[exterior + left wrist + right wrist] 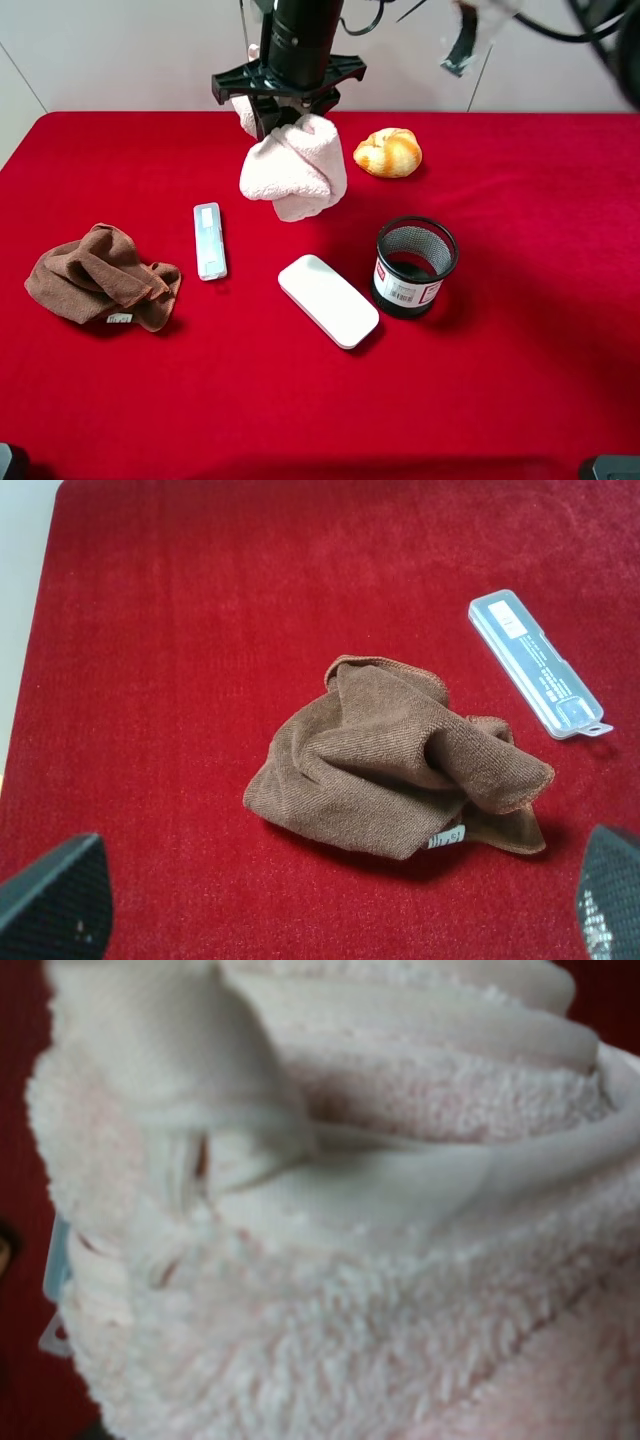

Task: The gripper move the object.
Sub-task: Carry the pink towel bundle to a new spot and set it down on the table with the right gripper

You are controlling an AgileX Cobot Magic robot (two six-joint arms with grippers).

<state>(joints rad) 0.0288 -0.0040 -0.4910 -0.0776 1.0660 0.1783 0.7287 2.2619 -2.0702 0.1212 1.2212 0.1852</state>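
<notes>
A fluffy pale pink towel (295, 170) hangs bunched above the red table (520, 400), near its far middle. My right gripper (290, 118) is shut on the towel's top and holds it up. In the right wrist view the towel (340, 1260) fills the frame and hides the fingers. My left gripper (330, 920) is open and empty, its dark fingertips (50, 900) at the frame's lower corners, hovering over a crumpled brown cloth (400, 770). The left gripper does not show in the exterior view.
The brown cloth (100, 278) lies at the left. A clear plastic case (209, 240) (535, 665) lies beside it. A white flat case (328, 300), a black mesh cup (415, 265) and a bread roll (388, 152) lie to the right.
</notes>
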